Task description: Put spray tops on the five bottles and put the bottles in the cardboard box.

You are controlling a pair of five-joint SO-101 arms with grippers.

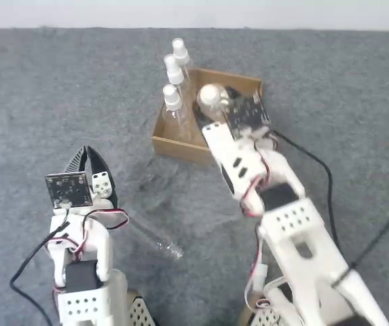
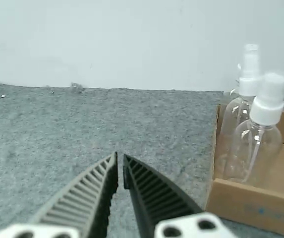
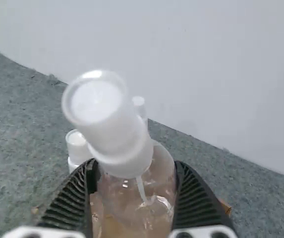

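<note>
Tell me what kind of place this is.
Probably a robotics lab tabletop: a left arm and right arm side by side, a grey felt mat underneath, a plain white wall behind.

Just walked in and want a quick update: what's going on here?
The right gripper holds a spray-topped bottle at the cardboard box, where three topped bottles stand. The left gripper is shut and empty; a fifth bottle lies on the carpet beside that arm.

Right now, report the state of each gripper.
Left gripper: shut, holding nothing.
Right gripper: shut on a spray-topped bottle.
</note>
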